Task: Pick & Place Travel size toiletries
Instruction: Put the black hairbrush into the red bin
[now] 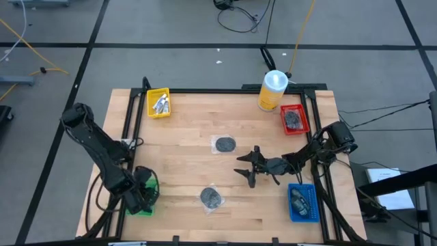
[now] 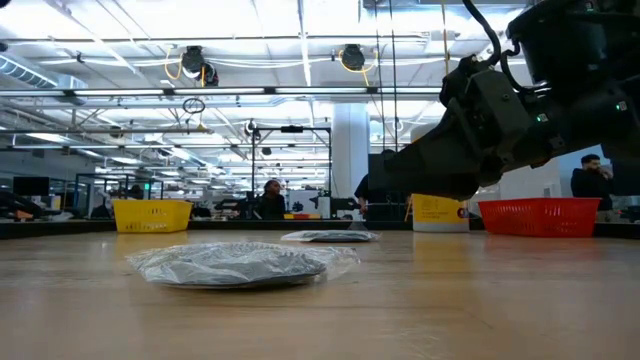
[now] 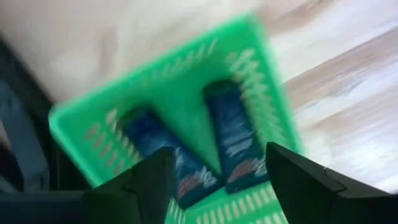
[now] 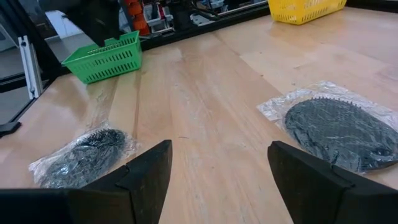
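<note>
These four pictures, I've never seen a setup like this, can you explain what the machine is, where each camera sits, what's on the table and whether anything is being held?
It is a robot with two dark arms at a wooden table. One camera looks straight down from above, one sits at table-top height, and one rides on each wrist.

The left pincer hovers open over a green tray at the table's near left corner; two dark blue packs lie in that tray. The right pincer is open above the middle of the table. Neither holds anything.

Two dark round discs in clear wrap lie loose on the wood: one nearer the middle, one nearer the front edge. Yellow, red and blue trays hold more small items, and a yellow canister stands at the back.
</note>
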